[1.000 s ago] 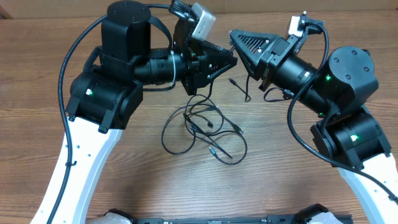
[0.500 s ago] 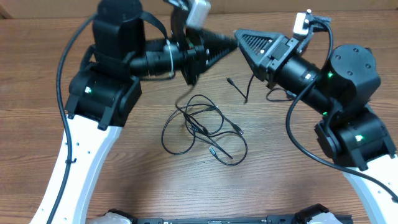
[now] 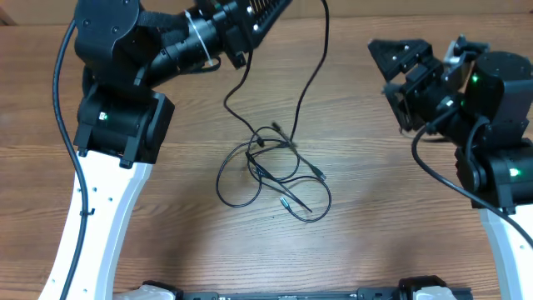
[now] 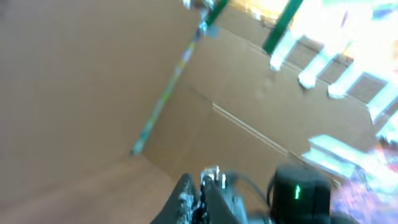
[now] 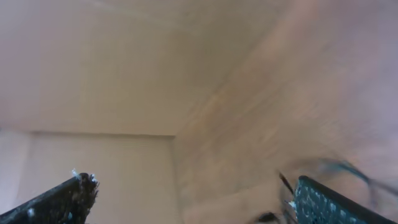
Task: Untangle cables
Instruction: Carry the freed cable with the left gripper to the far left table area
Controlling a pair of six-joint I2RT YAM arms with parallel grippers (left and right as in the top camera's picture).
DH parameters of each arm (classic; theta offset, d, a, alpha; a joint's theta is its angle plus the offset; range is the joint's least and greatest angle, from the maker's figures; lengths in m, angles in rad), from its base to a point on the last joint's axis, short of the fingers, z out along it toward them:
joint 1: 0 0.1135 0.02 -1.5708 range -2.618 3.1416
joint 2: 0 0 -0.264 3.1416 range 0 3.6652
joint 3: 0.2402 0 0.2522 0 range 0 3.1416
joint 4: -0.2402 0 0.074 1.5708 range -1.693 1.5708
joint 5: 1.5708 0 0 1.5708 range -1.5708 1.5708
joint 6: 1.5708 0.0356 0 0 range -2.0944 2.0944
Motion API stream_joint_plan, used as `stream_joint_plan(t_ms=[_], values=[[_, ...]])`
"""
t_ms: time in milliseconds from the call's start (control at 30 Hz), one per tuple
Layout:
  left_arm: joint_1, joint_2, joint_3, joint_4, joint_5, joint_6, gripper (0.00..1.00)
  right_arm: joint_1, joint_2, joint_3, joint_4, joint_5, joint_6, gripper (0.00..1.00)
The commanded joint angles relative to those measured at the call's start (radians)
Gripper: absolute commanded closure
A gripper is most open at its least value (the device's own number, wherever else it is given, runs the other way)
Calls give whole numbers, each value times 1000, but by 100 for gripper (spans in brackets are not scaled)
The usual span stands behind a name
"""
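Since the right gripper (image 3: 398,58) let go (jaws wide), the left gripper (image 3: 275,8), clenching one cable (image 3: 314,71), can draw it free.

The wood-grain bench (image 3: 400,242) carries a loose tangle of thin black cables (image 3: 265,158) near its middle, their loops overlapping and small plug ends splayed toward the near right. Two runs of cord hang in the air over the knot.

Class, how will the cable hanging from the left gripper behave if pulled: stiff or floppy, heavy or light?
Probably floppy: the cable curves slackly below the left gripper. Likely light: thin. Won't drag the tangle it hangs clear of.
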Motion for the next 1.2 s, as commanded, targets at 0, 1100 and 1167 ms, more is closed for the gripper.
stream_joint_plan(t_ms=[0, 1100, 1167], values=[[2, -9, 23, 109, -152, -111, 96, -8, -7, 6, -150, 110, -12, 0], [387, 510, 23, 271, -183, -284, 96, -8, 15, 6, -542, 328, -12, 0], [431, 537, 23, 267, -184, -285, 96, -8, 15, 5, -542, 328, -12, 0]])
